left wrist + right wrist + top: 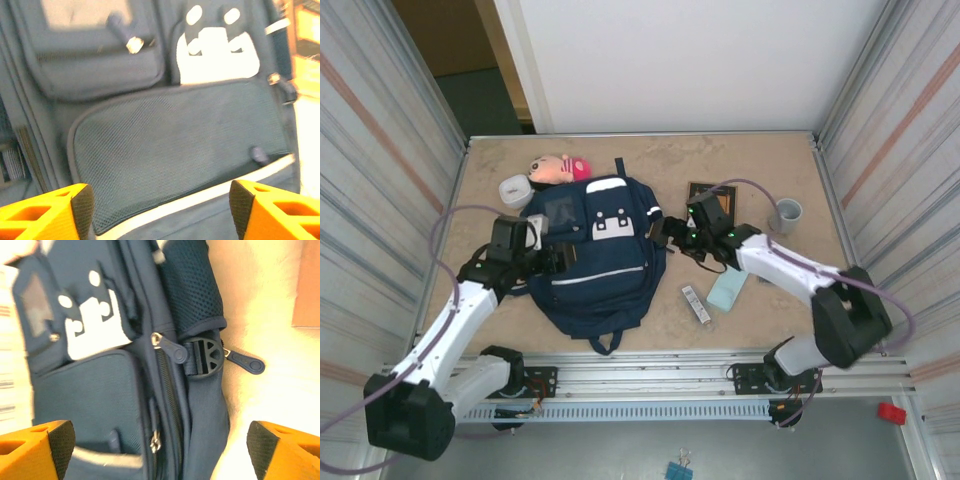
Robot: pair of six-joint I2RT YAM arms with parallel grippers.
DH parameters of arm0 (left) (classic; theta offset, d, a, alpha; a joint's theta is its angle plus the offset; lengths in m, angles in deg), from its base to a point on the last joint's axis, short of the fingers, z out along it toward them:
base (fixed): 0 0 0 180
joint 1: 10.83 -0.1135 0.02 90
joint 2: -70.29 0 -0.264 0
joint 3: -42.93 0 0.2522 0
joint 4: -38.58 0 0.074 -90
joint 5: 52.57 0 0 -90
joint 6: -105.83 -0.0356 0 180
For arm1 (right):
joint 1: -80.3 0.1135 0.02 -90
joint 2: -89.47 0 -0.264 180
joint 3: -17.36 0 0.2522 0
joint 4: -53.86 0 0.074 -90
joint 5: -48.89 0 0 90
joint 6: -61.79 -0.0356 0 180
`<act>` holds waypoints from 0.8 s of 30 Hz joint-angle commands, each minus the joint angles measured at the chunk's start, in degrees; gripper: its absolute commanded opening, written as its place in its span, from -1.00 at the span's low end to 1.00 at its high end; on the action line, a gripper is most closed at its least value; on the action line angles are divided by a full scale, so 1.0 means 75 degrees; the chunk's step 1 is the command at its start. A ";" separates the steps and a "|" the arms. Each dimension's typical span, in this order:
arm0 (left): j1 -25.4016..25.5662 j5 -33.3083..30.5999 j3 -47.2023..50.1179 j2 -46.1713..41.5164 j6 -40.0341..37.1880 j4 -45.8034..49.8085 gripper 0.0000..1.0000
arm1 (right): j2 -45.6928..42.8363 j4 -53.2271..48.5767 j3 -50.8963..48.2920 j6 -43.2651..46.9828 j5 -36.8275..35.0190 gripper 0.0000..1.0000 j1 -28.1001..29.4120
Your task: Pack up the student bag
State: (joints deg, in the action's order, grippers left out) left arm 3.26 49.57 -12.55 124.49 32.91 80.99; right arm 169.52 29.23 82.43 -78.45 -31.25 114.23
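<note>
Top external view: student bag [598, 262] lies flat, front up, mid-surface [760, 160] betw. both arms, top toward near side. Left hand [548, 257] sits at bag's left side, fingers spread wide, nothing gripped; left wrist cam looks over mesh pocket [170, 150] & white stripe [200, 197]. Right hand [667, 234] at bag's right edge, also released, nothing betw. its fingers; right wrist cam shows zip pull [172, 347] & buckle [205, 356]. Doll [558, 168] just beside bag's far-left corner; grey cup [786, 215] well apart, far right.
</note>
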 commanded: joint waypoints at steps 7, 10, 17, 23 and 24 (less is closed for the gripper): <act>0.1213 0.0705 -0.0736 -0.0003 -0.5302 0.0298 0.45 | -0.2241 0.0038 -0.1694 0.0286 -0.0088 0.82 -0.0024; 0.2268 0.0488 -0.0752 0.0568 -0.6678 0.0576 0.50 | -0.2665 0.0393 -0.2119 0.0371 -0.0044 0.83 -0.0024; 0.3328 -0.0208 -0.1039 0.2661 -0.7523 0.0290 0.59 | -0.3066 0.0684 -0.2632 0.0560 -0.0249 0.85 -0.0059; 0.3467 0.0076 -0.1286 0.3487 -0.7674 -0.0738 0.67 | -0.3056 0.0845 -0.2807 0.0587 -0.0337 0.85 -0.0089; 0.3483 0.0030 -0.1333 0.3613 -0.7675 -0.0819 0.68 | -0.3057 0.0874 -0.2821 0.0585 -0.0314 0.85 -0.0095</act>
State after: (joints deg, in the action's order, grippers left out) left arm 28.83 49.79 -19.74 150.06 -21.97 79.92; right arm 147.38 34.15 62.43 -75.50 -32.54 114.01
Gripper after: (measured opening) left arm 0.839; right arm 0.926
